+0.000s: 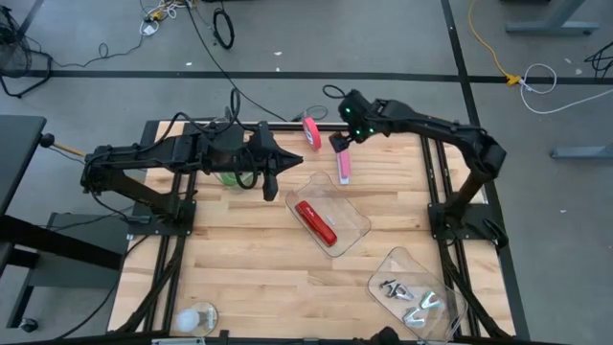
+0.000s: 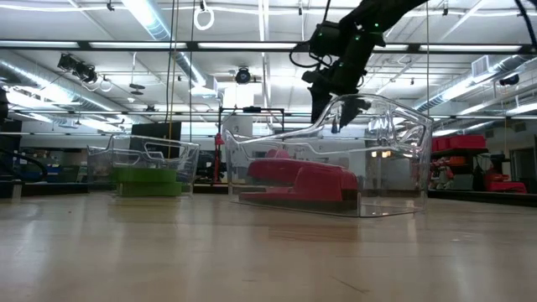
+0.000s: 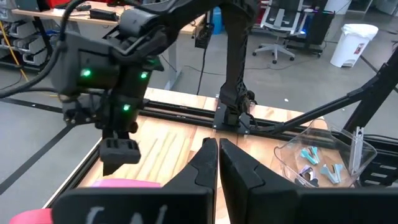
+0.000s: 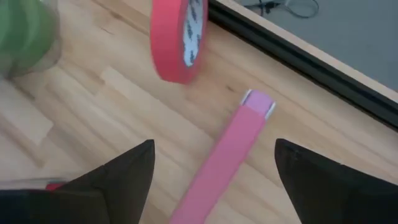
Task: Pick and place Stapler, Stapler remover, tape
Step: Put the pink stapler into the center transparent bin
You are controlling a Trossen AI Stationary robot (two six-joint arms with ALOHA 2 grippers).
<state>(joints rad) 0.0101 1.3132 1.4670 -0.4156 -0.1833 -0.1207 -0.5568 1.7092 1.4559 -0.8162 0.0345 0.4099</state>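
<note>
Pink stapler (image 4: 221, 165) flat on bench (image 4: 93, 118), long and slim. Right hand (image 4: 214, 168) above it, spread wide, empty. Left hand (image 3: 217, 163) closed, empty.

The table (image 1: 249, 259) was pale wood, smooth with visible grain and plank joints. The trays (image 1: 356, 222) were clear glossy plastic that caught the ceiling lights. The red stapler (image 1: 315, 221) looked like shiny plastic. The pink stapler (image 4: 224, 158) had a smooth matt body with a small metal end. The tape (image 4: 177, 38) was a smooth pink roll with a printed white paper core. The right gripper (image 4: 214, 171) had matt black fingers.
</note>
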